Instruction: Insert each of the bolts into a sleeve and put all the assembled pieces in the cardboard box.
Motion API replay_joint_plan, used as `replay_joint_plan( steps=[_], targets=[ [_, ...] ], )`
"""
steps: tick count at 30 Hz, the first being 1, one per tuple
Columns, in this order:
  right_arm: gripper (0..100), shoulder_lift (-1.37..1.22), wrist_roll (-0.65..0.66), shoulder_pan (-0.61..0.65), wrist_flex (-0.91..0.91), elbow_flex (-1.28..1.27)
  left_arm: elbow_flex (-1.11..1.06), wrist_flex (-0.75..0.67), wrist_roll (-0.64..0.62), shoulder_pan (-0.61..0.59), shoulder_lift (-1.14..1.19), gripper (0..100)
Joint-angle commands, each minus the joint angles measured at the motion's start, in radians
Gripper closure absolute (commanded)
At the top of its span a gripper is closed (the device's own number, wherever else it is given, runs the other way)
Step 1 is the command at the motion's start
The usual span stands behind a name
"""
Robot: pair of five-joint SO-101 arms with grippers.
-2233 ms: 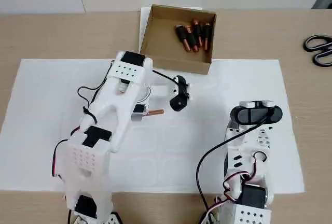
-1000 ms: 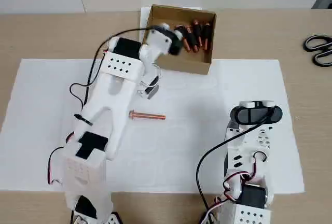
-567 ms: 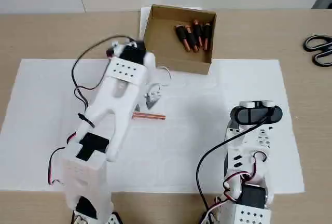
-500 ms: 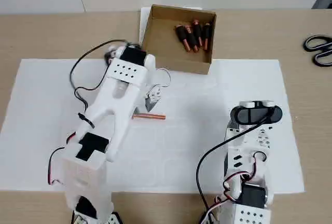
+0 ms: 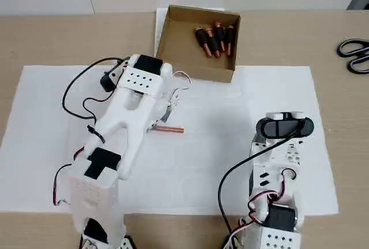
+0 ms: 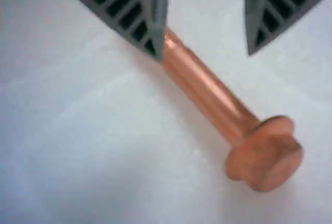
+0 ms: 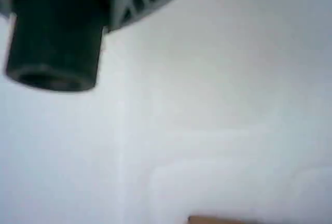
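A copper bolt (image 5: 168, 128) lies on the white paper, its hexagonal head (image 6: 264, 154) pointing away from my left gripper (image 6: 205, 47). That gripper is open and straddles the shaft end, with one grey finger (image 6: 148, 22) touching the shaft. In the high view my left gripper (image 5: 165, 117) hangs just over the bolt, below the cardboard box (image 5: 173, 47). Several assembled pieces (image 5: 216, 38) lie in the box. My right arm (image 5: 283, 127) rests folded at the lower right. Its gripper (image 7: 106, 11) is shut on a black sleeve (image 7: 54, 42) just above the paper.
The white paper sheet (image 5: 52, 116) covers the middle of the wooden table. Scissors (image 5: 354, 53) lie at the far right edge. A black cable (image 5: 78, 93) loops left of the left arm.
The left gripper stayed close to the bolt and now straddles its shaft. The wrist turned, so its black motor moved to the left. The right arm stayed still.
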State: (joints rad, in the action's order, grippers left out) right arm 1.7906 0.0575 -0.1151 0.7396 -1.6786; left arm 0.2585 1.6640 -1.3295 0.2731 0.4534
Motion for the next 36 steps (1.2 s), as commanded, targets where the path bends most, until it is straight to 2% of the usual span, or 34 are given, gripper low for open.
replay_joint_plan(
  steps=[1,7,16,19,23,24,31,36],
  targets=[
    [99.4,0.016,-0.006,-0.007,0.002,-0.006,0.005,-0.025,-0.043,-0.002,0.044,85],
    [99.4,0.016,-0.005,-0.007,0.002,-0.006,0.005,-0.023,-0.06,0.0,0.146,73],
    [99.4,0.015,-0.003,-0.008,0.002,-0.006,0.007,-0.038,-0.16,-0.009,0.276,73],
    [99.4,0.015,-0.003,-0.01,0.002,-0.006,0.035,-0.032,-0.164,-0.031,0.301,79],
    [99.4,0.015,-0.003,-0.012,0.002,-0.006,0.094,0.006,-0.164,-0.08,0.31,98],
    [99.4,0.015,-0.003,-0.012,0.002,-0.006,0.108,0.009,-0.161,-0.094,0.31,100],
    [99.4,0.015,-0.003,-0.012,0.002,-0.006,0.246,0.012,-0.158,-0.124,0.302,99],
    [99.4,0.016,-0.002,-0.012,0.002,-0.006,0.42,0.091,-0.158,-0.109,0.302,99]
  ],
)
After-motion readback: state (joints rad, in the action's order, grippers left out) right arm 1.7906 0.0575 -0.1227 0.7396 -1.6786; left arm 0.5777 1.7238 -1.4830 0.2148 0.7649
